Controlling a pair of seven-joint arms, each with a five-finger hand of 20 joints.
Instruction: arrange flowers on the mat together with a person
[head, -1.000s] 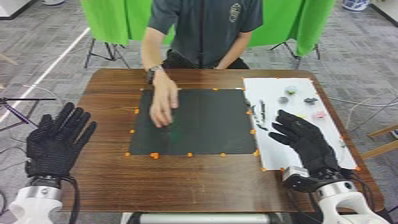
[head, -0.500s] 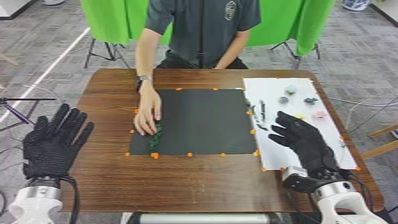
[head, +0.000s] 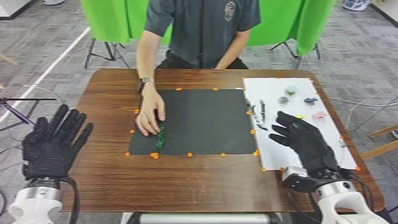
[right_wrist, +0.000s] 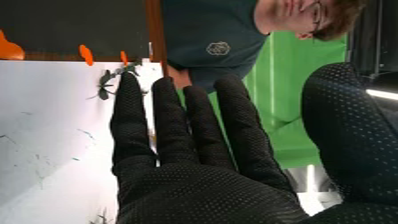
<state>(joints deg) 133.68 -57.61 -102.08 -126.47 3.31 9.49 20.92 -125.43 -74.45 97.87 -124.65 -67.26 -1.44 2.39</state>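
The slender, dark-green leafy stem is now lying on the black rectangular mat, near its left edge and running roughly toward the near edge, where orange markers are lining the border. A second ago the person's bare hand was covering more of the mat's middle; since then it has been moving to the left side, and over the last half-second the stem has been shifting slightly inward at its near end. The person's fingertips are resting at the stem's far end, close together, though whether they are pinching it or only pressing it, I cannot tell. This is probably the person settling the placement, so the arrangement seems to be only starting. To the right, the white rectangular sheet is holding the remaining pieces: a pale pink flower, small grey-blue flowers, a pale green flower and thin dark stems. Above the sheet, the black-gloved right hand is keeping its place, fingers straight and parted, thumb held away, pinching nothing. The black-gloved left hand is waiting by the table's left edge, fingers straight and slightly spread. The robot's turn is likely coming once the person's hand is clearing the mat.
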